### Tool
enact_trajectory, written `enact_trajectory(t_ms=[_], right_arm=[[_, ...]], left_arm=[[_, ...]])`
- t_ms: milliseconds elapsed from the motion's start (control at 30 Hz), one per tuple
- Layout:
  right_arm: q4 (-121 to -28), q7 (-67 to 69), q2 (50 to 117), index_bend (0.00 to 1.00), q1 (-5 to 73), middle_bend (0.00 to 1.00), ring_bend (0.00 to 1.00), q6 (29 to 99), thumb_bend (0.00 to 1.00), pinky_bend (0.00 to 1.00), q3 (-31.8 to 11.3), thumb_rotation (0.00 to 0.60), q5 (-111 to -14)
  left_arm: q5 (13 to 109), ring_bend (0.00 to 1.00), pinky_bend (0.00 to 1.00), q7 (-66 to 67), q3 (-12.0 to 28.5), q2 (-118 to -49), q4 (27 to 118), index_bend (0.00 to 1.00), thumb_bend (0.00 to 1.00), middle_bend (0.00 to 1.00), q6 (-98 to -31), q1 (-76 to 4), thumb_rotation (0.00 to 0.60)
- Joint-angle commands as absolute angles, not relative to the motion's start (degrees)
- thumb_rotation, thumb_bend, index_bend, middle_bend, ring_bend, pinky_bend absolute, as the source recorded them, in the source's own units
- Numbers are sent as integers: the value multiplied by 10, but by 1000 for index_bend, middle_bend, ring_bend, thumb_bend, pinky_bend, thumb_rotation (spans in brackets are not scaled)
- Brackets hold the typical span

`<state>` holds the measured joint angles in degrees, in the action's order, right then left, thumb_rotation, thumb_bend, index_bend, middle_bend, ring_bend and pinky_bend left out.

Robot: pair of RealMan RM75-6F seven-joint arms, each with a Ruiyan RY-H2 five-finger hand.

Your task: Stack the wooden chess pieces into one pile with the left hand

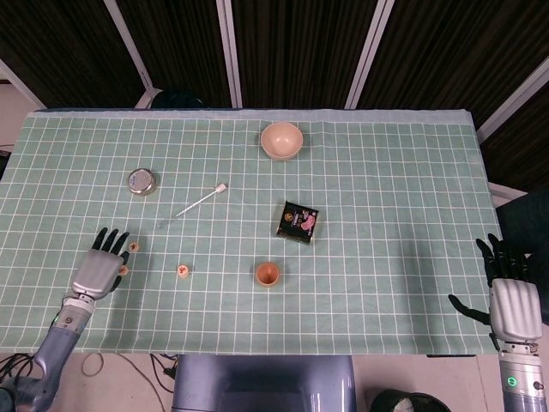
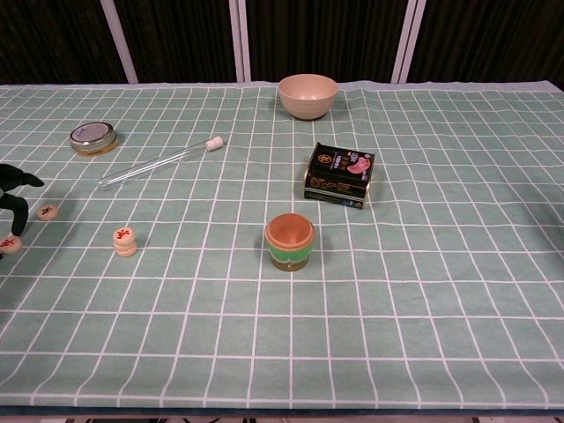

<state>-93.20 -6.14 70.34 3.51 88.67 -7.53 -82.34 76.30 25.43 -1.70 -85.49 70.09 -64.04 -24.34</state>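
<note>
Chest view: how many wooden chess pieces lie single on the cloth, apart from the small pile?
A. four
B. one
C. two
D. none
C: beside the small pile, one single piece lies further left and another lies at the left edge, both close to the left hand.
</note>
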Motion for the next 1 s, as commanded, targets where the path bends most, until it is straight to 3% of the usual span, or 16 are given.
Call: enact_trajectory(t_ms=[33,1000], right_arm=[[-932,-61,703,89,35,14,25,887,232,0,-76,600,-823],[-933,-59,703,90,35,14,25,888,233,0,-76,600,-823]], left_arm=[[764,0,0,256,-16,-855,701,483,280,74,-640,-243,600],[773,0,0,275,-5,-849,724,505,307,84,-643,-240,600]])
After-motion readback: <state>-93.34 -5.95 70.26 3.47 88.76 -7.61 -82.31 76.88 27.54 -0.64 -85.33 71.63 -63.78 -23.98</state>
